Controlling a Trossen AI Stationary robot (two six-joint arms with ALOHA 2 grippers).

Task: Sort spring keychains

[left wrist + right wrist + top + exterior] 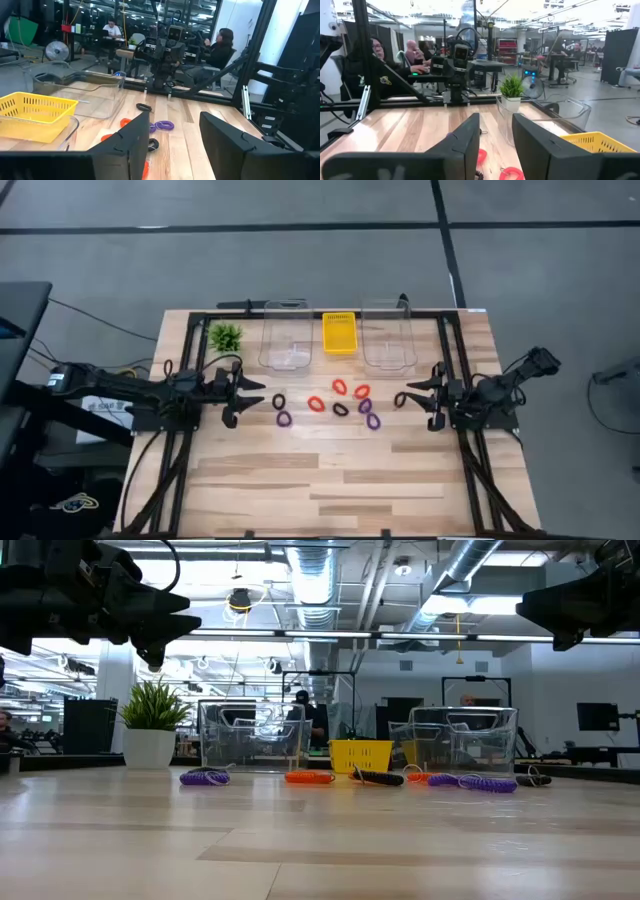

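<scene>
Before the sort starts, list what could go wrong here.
1. The small coiled spring keychains lie bunched together, so the open right tool may snag two colours at once.
2. The yellow slotted basket sits between two clear plastic bins, so a drop could land in the wrong container.

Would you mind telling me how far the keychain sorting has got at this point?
Nothing looks sorted yet. The two clear bins and the yellow basket appear empty, and the spring keychains all lie loose on the table. Nothing is in hand: the left gripper and right gripper hover open on either side of the cluster. All the sorting is left.
</scene>
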